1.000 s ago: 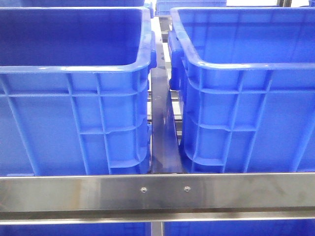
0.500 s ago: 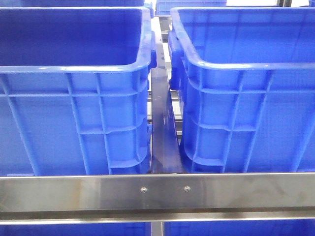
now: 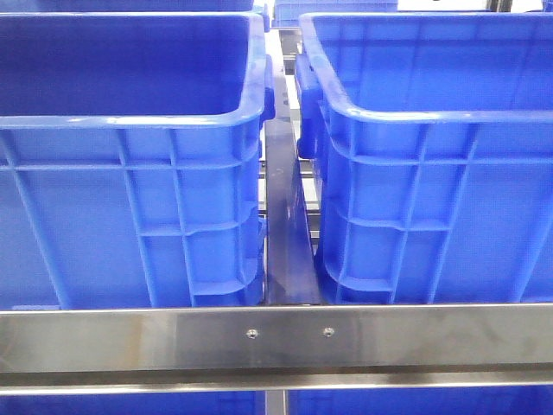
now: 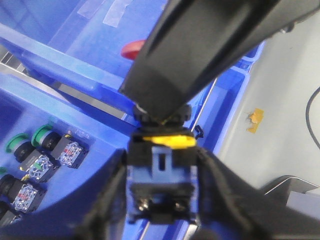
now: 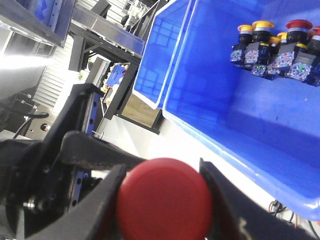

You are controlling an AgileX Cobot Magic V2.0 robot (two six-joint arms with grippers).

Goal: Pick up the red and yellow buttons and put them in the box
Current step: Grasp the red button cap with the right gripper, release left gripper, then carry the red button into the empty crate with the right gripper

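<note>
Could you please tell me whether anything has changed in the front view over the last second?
Nothing visibly changed. The left blue crate, the right blue crate and the steel rail in front of them sit exactly as they did a second ago, and neither arm enters the front view at any point.

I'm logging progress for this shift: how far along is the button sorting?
Done: several red- and yellow-capped push buttons already lie in a blue plastic crate. In hand: the right gripper is shut on a red round-capped button, and the left gripper holds a yellow-trimmed button with a blue contact block. Left: both still need dropping in; green-capped buttons stay.
</note>
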